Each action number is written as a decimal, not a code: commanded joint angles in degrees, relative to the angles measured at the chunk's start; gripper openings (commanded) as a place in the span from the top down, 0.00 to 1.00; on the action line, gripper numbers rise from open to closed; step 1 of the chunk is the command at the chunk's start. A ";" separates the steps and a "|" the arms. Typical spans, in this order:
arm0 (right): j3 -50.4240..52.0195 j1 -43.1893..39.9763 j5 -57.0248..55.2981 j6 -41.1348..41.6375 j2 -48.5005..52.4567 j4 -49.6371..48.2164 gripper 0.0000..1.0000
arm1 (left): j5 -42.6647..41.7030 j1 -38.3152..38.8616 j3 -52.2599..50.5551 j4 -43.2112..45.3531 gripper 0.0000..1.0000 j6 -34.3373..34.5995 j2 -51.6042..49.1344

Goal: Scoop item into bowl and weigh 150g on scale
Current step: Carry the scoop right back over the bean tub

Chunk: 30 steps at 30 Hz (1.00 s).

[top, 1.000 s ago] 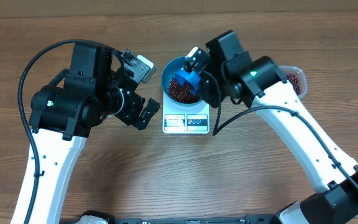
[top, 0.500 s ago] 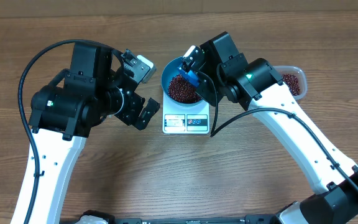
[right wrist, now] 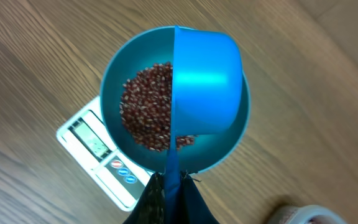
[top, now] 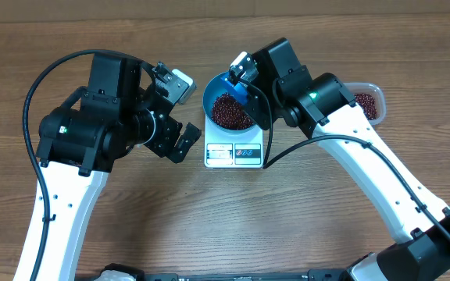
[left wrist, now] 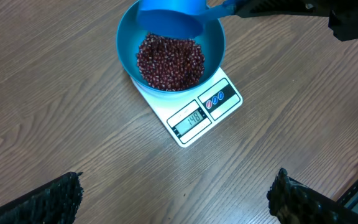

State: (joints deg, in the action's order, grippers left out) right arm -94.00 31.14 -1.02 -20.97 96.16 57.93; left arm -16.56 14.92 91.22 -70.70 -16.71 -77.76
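Observation:
The blue bowl [top: 213,92] stands on the white scale [top: 233,154] and holds a heap of red-brown beans [top: 226,112]. My right gripper [top: 250,84] is shut on the handle of a small blue scoop [top: 246,95], which is turned on its side over the bowl's right half. In the right wrist view the scoop [right wrist: 204,81] covers part of the beans [right wrist: 145,115], its handle pinched in the gripper [right wrist: 169,190]. My left gripper [top: 184,113] hangs open and empty left of the bowl. Its view shows the bowl [left wrist: 126,56] and the scale [left wrist: 204,109], whose display reads about 148.
A clear plastic tub [top: 369,101] with more beans sits at the right, behind my right arm; its corner [right wrist: 303,214] shows low in the right wrist view. Bare wooden table [top: 225,218] lies in front of the scale.
My right gripper has rolled the scoop onto its side and shifted it slightly toward the bowl's far rim. The left arm has not moved.

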 commanded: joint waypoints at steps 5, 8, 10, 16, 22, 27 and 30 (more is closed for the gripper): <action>-1.40 -15.13 26.99 6.45 -7.58 -0.42 0.96 | -0.87 0.11 0.81 0.22 0.01 -0.90 0.24; -1.40 -23.65 36.46 6.43 -10.73 0.39 0.96 | -0.87 0.11 0.81 0.22 0.00 -0.90 0.24; -1.40 -27.82 37.09 6.40 -12.44 1.84 0.96 | -0.87 0.11 0.81 0.22 0.00 -0.90 0.24; -1.38 -39.34 36.72 7.02 -14.82 7.39 0.96 | -0.87 0.11 0.81 0.22 0.00 -0.90 0.24; -1.31 -44.89 25.18 13.44 -14.71 10.01 0.96 | -0.87 0.11 0.81 0.22 0.00 -0.90 0.24; -1.22 -44.46 13.64 15.56 -13.51 12.76 0.96 | -0.87 0.11 0.81 0.22 0.00 -0.90 0.24; -1.22 -43.36 11.34 16.68 -10.84 14.56 0.96 | -0.87 0.11 0.81 0.22 0.00 -0.90 0.24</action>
State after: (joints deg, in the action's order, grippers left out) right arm -94.08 -13.34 15.46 -6.07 82.94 71.83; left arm -16.56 14.92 91.22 -70.67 -16.73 -77.76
